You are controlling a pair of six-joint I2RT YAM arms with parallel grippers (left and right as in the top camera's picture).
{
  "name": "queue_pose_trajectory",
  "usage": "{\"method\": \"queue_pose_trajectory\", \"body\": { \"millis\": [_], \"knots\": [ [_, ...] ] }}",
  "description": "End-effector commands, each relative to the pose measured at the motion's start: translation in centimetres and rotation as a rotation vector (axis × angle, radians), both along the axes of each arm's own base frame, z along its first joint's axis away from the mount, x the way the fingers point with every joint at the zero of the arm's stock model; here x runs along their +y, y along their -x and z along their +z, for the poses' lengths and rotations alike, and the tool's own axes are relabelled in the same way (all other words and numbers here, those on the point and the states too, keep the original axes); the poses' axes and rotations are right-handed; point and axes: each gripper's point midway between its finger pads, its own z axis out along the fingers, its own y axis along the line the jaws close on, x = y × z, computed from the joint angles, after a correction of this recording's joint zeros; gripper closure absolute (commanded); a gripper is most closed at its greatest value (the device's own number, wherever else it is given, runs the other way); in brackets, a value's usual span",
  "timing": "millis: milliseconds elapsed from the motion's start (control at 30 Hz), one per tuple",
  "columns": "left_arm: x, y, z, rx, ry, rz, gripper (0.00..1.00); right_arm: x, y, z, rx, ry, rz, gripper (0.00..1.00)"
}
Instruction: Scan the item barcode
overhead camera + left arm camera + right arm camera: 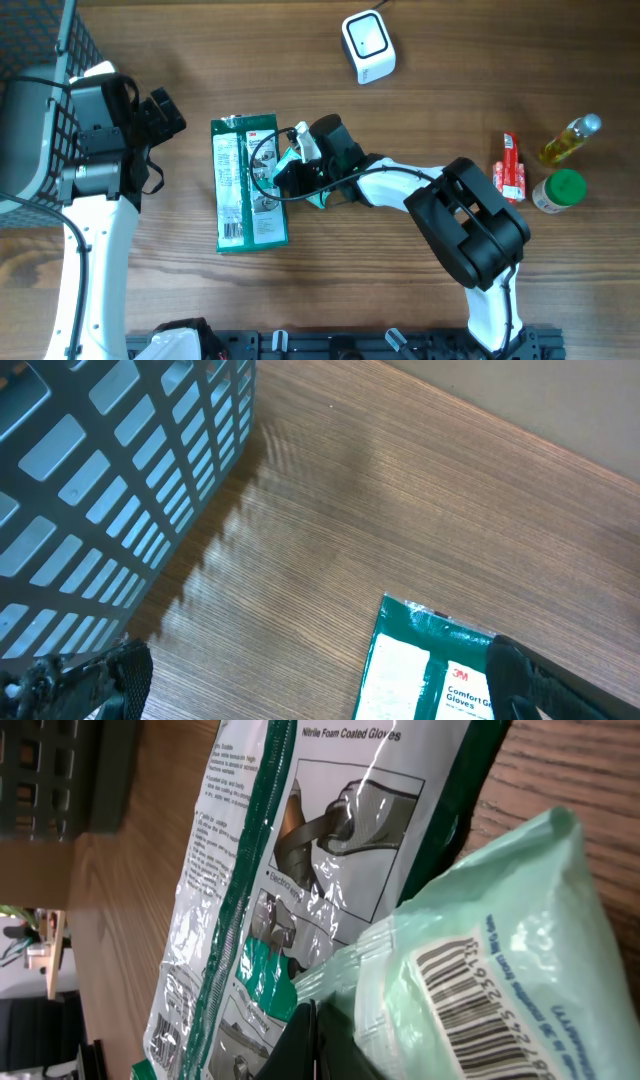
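My right gripper (312, 1042) is shut on the edge of a mint-green pouch (480, 970). The pouch's barcode (470, 1000) faces the wrist camera. From above, the gripper (290, 168) and pouch (297, 153) are down at the table, at the right edge of a green 3M glove pack (248, 185), which lies flat on the table. The white scanner (368, 45) stands at the back, well apart from the pouch. My left gripper (160, 112) is open and holds nothing. In its wrist view its fingers (525, 680) straddle bare wood and the corner of the glove pack (420, 670).
A dark plastic basket (40, 60) fills the far left corner, close to the left arm. At the right edge lie a red packet (511, 168), an oil bottle (570, 140) and a green-lidded jar (560, 190).
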Motion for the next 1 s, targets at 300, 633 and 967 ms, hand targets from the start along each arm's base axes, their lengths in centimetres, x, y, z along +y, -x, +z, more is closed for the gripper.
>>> {"method": "queue_pose_trajectory", "body": {
  "millis": [300, 633, 967],
  "knots": [
    [0.4, -0.1, 0.4, -0.008, -0.014, 0.006, 0.0, -1.5, -3.6, 12.4, -0.18, -0.18, -0.039, 0.95],
    [0.4, -0.1, 0.4, -0.008, -0.014, 0.006, 0.0, -5.2, -4.9, 8.1, -0.134, 0.074, -0.222, 0.96],
    [0.4, -0.1, 0.4, -0.008, -0.014, 0.006, 0.0, -6.7, -2.8, -3.5, 0.04, 0.262, -0.202, 0.96]
  ]
}}
